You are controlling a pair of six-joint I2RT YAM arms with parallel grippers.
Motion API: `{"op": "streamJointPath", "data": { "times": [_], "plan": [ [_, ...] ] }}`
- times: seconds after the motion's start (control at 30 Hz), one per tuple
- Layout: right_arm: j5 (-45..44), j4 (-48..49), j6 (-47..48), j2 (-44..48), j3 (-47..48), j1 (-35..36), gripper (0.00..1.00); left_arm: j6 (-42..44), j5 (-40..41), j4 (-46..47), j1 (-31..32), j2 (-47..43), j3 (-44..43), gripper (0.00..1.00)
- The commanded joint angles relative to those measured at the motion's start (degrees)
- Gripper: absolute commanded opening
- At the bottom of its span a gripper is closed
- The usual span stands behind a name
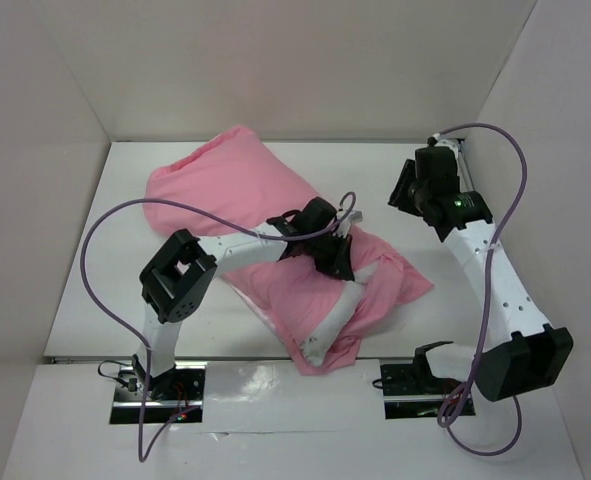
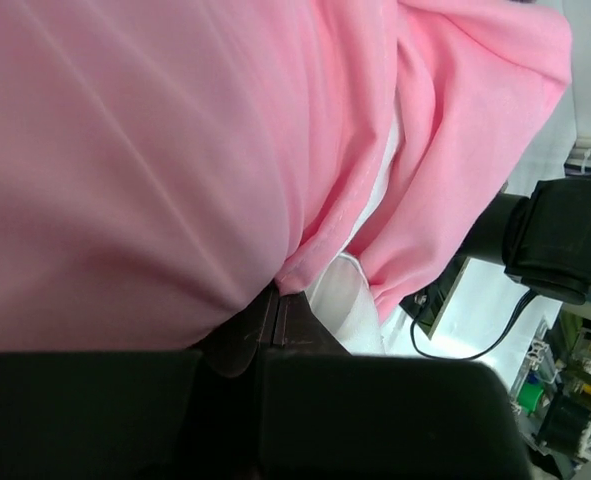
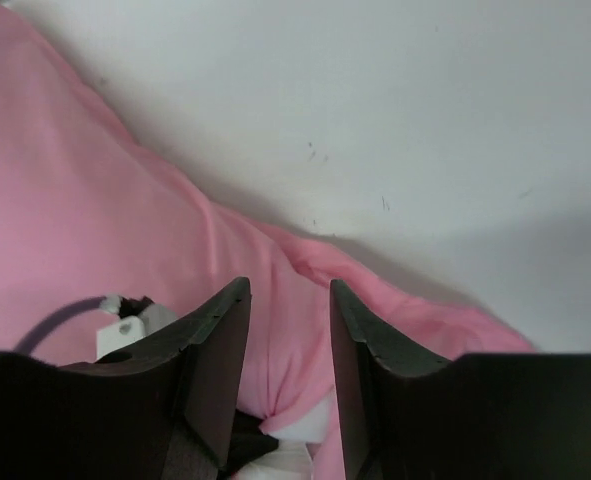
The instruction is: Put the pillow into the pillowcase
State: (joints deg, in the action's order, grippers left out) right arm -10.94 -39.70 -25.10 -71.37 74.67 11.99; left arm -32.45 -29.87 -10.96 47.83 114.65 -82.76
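Note:
The pink satin pillowcase (image 1: 225,190) lies across the middle of the table, bulging with the pillow inside it. A white strip of the pillow (image 1: 337,318) shows at the case's near open end. My left gripper (image 1: 337,262) is shut on the hem of the pillowcase (image 2: 175,150) at that opening (image 2: 278,296), with white pillow (image 2: 343,298) just beside the pinch. My right gripper (image 1: 403,190) hangs open above the far right of the pillowcase (image 3: 95,200), apart from it. Nothing is between its fingers (image 3: 287,290). A bit of pillow (image 3: 300,432) shows far below them.
White walls enclose the table at the back (image 1: 305,70) and on both sides. The right arm's base (image 2: 560,240) sits at the near right corner of the table. A purple cable (image 1: 100,250) loops out left of the left arm. Bare table (image 3: 425,130) lies beyond the pillowcase.

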Motion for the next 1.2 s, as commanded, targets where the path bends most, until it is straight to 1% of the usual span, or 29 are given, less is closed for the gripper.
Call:
{"op": "streamJointPath", "data": {
  "times": [0.0,0.1,0.13,0.17,0.2,0.23,0.27,0.33,0.4,0.43,0.5,0.53,0.57,0.6,0.63,0.67,0.73,0.77,0.8,0.83,0.87,0.93,0.97,1.0,1.03,1.07,1.17],
  "plan": [
    [-0.1,-5.2,-2.4,2.5,-2.3,-0.2,0.45,-1.0,3.0,-12.5,-1.4,3.0,2.8,0.00],
    [2.1,-5.8,-5.6,5.0,-9.0,2.0,0.45,-2.1,3.0,-11.9,-3.2,3.0,2.8,0.00],
    [2.1,-5.8,-7.5,5.6,-12.2,3.7,0.47,-2.1,3.0,-11.9,-4.1,3.0,2.0,0.00],
    [2.1,-5.8,-8.5,6.7,-13.5,4.7,0.47,-2.7,3.6,-11.9,-5.0,3.0,2.0,0.00],
    [1.3,-6.8,-9.8,6.7,-14.4,5.5,0.49,-3.4,3.6,-11.9,-5.0,3.0,1.1,0.00],
    [0.7,-7.4,-11.4,7.6,-16.1,7.1,0.53,-3.9,4.9,-11.9,-5.9,3.0,0.4,0.00],
    [0.0,-7.4,-12.2,8.2,-16.7,7.6,0.64,-4.8,5.6,-11.9,-6.6,3.0,0.4,0.00],
    [-1.3,-9.1,-13.7,9.0,-18.1,8.1,0.73,-6.1,7.5,-11.9,-7.3,2.0,-1.0,0.00],
    [-1.3,-9.7,-14.5,10.5,-18.9,8.7,0.78,-7.2,9.6,-11.9,-7.9,2.0,-2.3,0.00],
    [-1.3,-9.7,-15.2,10.6,-19.6,8.7,0.78,-7.7,11.9,-11.9,-8.5,2.0,-4.7,0.00],
    [-1.3,-9.7,-15.8,11.2,-19.7,8.7,0.79,-7.0,14.8,-15.0,-8.5,2.5,-8.3,0.00],
    [-1.8,-9.7,-16.4,11.2,-19.7,8.7,0.79,-6.5,19.6,-17.1,-8.5,2.5,-12.9,0.00],
    [-1.8,-9.7,-16.4,11.2,-18.8,8.7,0.81,-5.2,21.6,-19.2,-8.5,3.4,-15.4,0.00],
    [-1.8,-9.7,-16.4,11.7,-18.8,8.7,0.81,-4.3,23.1,-23.9,-8.5,4.4,-17.9,0.00],
    [-1.8,-9.2,-16.4,11.7,-18.1,8.7,0.82,-3.3,24.4,-26.5,-8.5,5.0,-22.9,0.00],
    [-1.8,-9.2,-16.4,11.7,-18.1,8.7,0.82,-2.4,26.6,-29.1,-8.5,5.0,-25.1,0.03],
    [0.4,-7.8,-16.4,12.2,-18.1,8.7,0.83,0.0,29.9,-35.1,-7.8,3.8,-28.1,0.22],
    [1.5,-6.8,-15.9,12.2,-18.9,8.7,0.83,1.0,31.1,-35.9,-7.8,2.6,-28.1,0.28],
    [2.6,-6.2,-15.9,12.7,-19.5,8.7,0.83,2.2,32.5,-36.8,-6.3,1.0,-28.1,0.35],
    [4.9,-5.0,-15.9,12.8,-20.1,8.7,0.83,2.7,34.6,-37.3,-5.6,-2.7,-25.7,0.55],
    [5.7,-4.4,-15.9,12.8,-21.5,8.7,0.83,3.3,35.4,-38.0,-4.9,-4.8,-24.4,0.66],
    [6.4,-3.7,-15.9,12.8,-22.8,8.7,0.84,4.0,37.4,-39.3,-2.8,-8.2,-21.9,0.78],
    [6.5,-3.0,-15.9,12.8,-23.9,8.7,0.84,4.0,40.1,-39.9,-1.7,-11.3,-19.0,0.82],
    [6.5,-3.0,-15.9,12.8,-23.9,8.7,0.84,4.0,42.2,-40.7,1.4,-12.4,-17.7,0.83],
    [7.0,-2.4,-15.9,12.8,-24.5,8.7,0.84,3.2,45.0,-41.9,3.1,-13.3,-16.7,0.85],
    [7.0,-2.4,-15.9,12.8,-24.5,8.7,0.84,1.8,50.6,-44.1,6.3,-14.4,-14.8,0.89],
    [7.5,-1.2,-15.9,11.6,-25.0,8.7,0.84,-2.3,60.3,-47.7,9.5,-15.2,-11.0,0.92]
  ]
}}
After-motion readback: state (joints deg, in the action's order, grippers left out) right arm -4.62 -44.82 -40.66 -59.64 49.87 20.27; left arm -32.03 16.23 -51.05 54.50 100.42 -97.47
